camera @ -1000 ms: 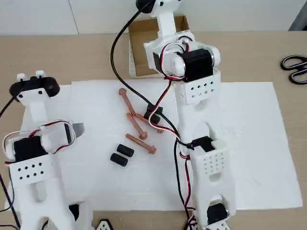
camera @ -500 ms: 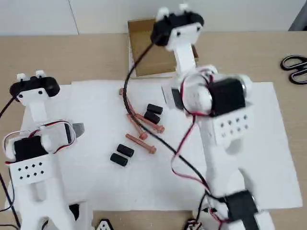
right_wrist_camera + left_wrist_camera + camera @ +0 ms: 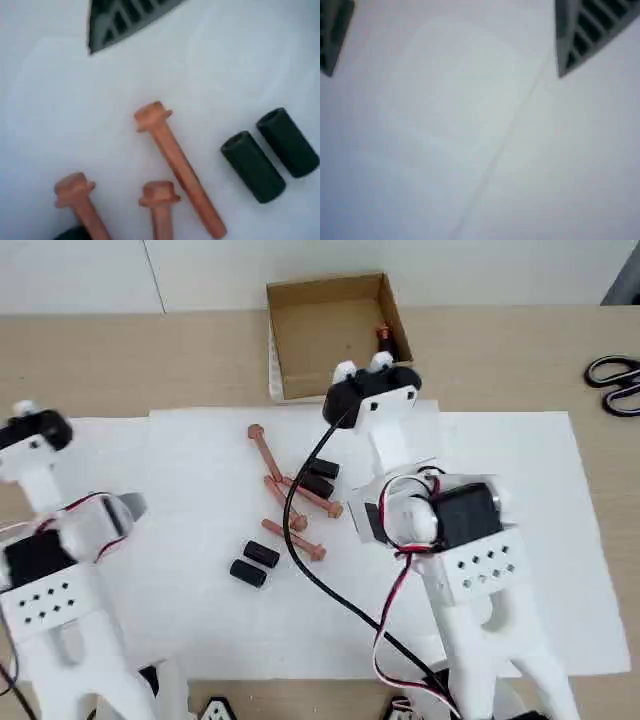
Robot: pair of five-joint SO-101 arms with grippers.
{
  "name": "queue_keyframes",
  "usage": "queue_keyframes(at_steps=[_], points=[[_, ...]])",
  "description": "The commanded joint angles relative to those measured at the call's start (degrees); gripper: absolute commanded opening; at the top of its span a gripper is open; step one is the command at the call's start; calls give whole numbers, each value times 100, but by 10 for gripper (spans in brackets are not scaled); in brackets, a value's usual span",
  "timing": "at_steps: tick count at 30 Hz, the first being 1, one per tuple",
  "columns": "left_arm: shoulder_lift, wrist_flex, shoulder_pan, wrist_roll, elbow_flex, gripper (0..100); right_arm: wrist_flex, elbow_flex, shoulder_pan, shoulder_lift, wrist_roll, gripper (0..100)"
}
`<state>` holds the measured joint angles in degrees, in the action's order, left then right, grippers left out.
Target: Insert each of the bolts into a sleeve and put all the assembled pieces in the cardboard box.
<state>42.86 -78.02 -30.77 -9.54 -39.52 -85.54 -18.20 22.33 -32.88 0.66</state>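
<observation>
**Left jaws released, right unclear, one piece boxed**

The left gripper (image 3: 445, 75) hangs over the left of the sheet (image 3: 520, 540), jaws spread wide. The right gripper (image 3: 362, 522) sits just right of the loose bolts (image 3: 295, 540); I cannot tell whether it is clenched or released. Four bolts lie mid-sheet with two sleeves (image 3: 320, 476) among them and the near sleeves (image 3: 254, 562) just in front. One assembled piece (image 3: 383, 337) lies in the box (image 3: 320, 340), by its right wall.
</observation>
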Motion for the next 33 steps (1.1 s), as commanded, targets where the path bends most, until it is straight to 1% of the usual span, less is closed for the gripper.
queue_keyframes(at_steps=[1, 4, 6, 7, 11, 16, 21, 27, 31, 33], points=[[18, -193, -756, -44, 242, 269, 1288, -651, -259, -13, 246, 236], [18, -413, -1240, -44, 251, 269, 1930, -1064, -189, 259, 396, 236], [18, -563, -1398, -35, 251, 269, 2167, -1143, 136, 523, 747, 236], [18, -624, -1433, -35, 251, 269, 2255, -1152, 303, 673, 853, 236], [18, -774, -1424, -35, 242, 269, 2589, -1143, 963, 1279, 897, 235], [18, -774, -1433, -35, 242, 269, 2615, -1116, 1622, 1613, 853, 235], [18, -774, -1415, -35, 242, 269, 2589, -1116, 2018, 1604, 369, 234], [18, -774, -1415, -35, 242, 269, 2457, -949, 2677, 1640, 290, 234], [18, -774, -1415, -35, 242, 269, 2484, -923, 2993, 1648, -193, 236], [18, -774, -1415, -35, 242, 269, 2484, -923, 3055, 1657, -211, 235]])
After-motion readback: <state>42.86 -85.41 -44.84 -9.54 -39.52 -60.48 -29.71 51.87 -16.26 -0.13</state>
